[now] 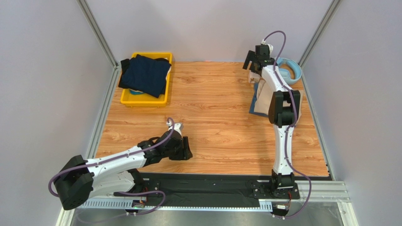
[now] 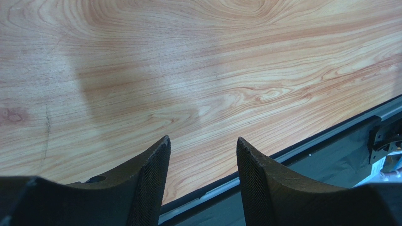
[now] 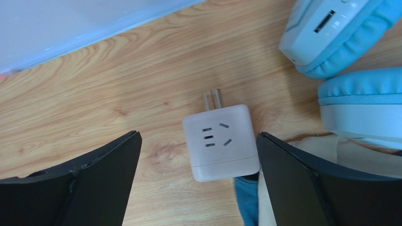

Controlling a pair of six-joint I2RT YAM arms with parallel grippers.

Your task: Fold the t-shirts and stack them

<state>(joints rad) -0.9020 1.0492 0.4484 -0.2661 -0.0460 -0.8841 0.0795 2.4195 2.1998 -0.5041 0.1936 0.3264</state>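
A dark navy t-shirt [image 1: 145, 74] lies loosely folded on top of a yellow bin [image 1: 141, 101] at the far left, with a black t-shirt [image 1: 124, 71] showing under it. A tan t-shirt [image 1: 264, 96] lies folded at the far right on a blue cloth [image 1: 255, 107], partly hidden by my right arm. My right gripper [image 1: 252, 61] [image 3: 198, 134] hangs open above the far end of that pile, with tan cloth [image 3: 321, 146] and blue cloth [image 3: 247, 197] by its right finger. My left gripper [image 1: 188, 150] [image 2: 203, 141] is open and holds nothing, low over bare wood near the front edge.
A white plug adapter cube [image 3: 221, 141] lies on the wood between the right gripper's fingers. Light blue headphones [image 1: 290, 70] [image 3: 358, 94] sit at the far right corner. The black front rail [image 2: 302, 155] runs just past the left gripper. Metal frame posts stand at the table's corners.
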